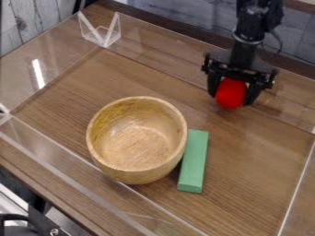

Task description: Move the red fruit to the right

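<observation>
Red fruit (230, 93) sat directly between my gripper (237, 89) fingers, jaws closed around it, the fruit clamped.

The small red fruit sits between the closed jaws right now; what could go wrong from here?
1. The small round red fruit could roll or squirt sideways if the black gripper, jaws closed around it, holds it off-centre.
2. The clear acrylic wall stands close on the right, so a wide move that way might strike it.
3. A loose grip may drop the fruit, which could roll toward the round wooden bowl or the green rectangular block.
</observation>
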